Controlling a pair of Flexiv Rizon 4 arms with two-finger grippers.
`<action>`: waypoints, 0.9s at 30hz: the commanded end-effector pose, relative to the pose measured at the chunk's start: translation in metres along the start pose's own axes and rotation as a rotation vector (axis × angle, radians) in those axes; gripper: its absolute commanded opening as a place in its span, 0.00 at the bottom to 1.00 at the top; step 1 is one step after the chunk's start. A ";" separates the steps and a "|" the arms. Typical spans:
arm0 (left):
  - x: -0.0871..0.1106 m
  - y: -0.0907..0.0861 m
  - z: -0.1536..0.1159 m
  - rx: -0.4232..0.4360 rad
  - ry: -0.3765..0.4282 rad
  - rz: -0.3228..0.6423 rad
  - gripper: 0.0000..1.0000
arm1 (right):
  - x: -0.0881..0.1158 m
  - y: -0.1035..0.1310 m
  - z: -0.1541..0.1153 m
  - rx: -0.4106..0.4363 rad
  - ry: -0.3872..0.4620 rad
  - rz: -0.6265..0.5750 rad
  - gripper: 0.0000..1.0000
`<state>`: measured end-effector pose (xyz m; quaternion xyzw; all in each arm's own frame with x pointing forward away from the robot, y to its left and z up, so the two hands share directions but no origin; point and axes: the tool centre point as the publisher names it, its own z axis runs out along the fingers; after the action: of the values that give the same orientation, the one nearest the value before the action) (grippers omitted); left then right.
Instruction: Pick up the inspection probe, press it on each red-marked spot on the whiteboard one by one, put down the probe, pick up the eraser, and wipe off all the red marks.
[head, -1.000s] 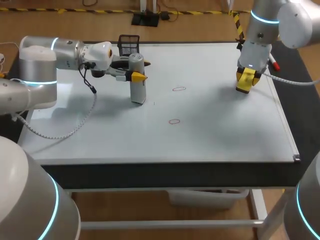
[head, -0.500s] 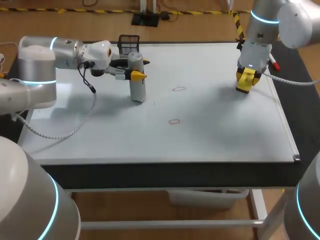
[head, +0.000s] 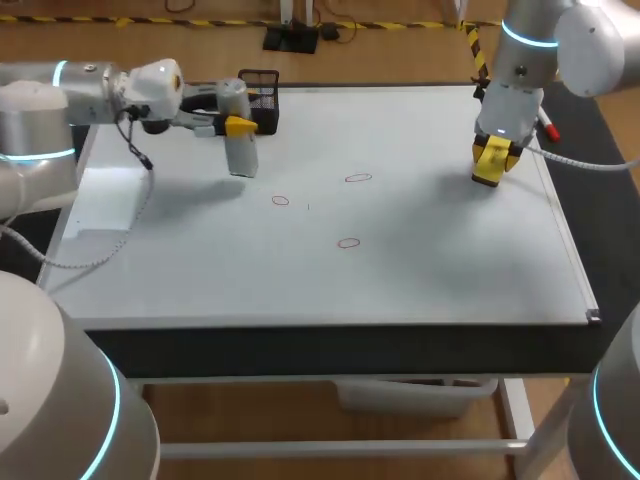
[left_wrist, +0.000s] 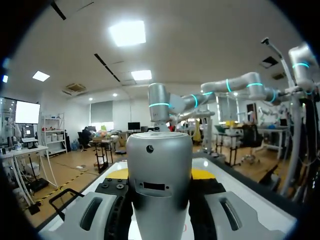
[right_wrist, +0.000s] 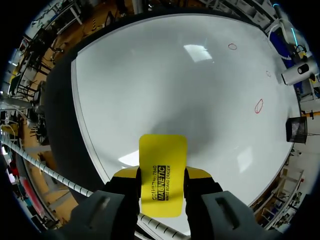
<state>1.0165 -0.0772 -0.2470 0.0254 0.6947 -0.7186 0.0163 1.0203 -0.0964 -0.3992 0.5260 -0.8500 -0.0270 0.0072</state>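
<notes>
My left gripper (head: 238, 126) is shut on the silver cylindrical probe (head: 240, 140), which it holds upright near the whiteboard's (head: 430, 270) back left corner. In the left wrist view the probe (left_wrist: 159, 185) fills the gap between the fingers. Three red marks show on the board: one (head: 280, 200) in front of the probe, one (head: 358, 178) at the middle, one (head: 348, 242) nearer the front. At the back right, my right gripper (head: 490, 160) is shut on the yellow eraser (head: 487, 163), seen between its fingers (right_wrist: 162, 172) just above the board (right_wrist: 150, 75).
A black mesh holder (head: 260, 92) stands at the board's back edge, right behind the probe. A red-capped marker (head: 548, 128) lies off the board's right edge beside my right arm. The board's raised frame (head: 575, 270) runs along the right side.
My left arm has carried the probe back and to the left, uncovering the red mark that it stood on. The right arm and eraser have stayed put.
</notes>
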 end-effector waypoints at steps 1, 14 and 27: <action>0.006 -0.012 -0.030 -0.010 -0.061 0.008 0.00 | 0.001 0.000 -0.001 0.002 0.002 -0.002 0.00; -0.008 -0.010 -0.107 -0.037 -0.217 -0.001 0.00 | 0.001 0.000 -0.001 0.002 0.002 -0.002 0.00; -0.007 -0.013 -0.166 -0.055 -0.313 0.003 0.00 | 0.001 0.000 -0.001 0.002 0.002 -0.002 0.00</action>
<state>1.0331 0.0847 -0.2423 -0.0776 0.7032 -0.6973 0.1151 1.0203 -0.0964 -0.3992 0.5260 -0.8500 -0.0270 0.0071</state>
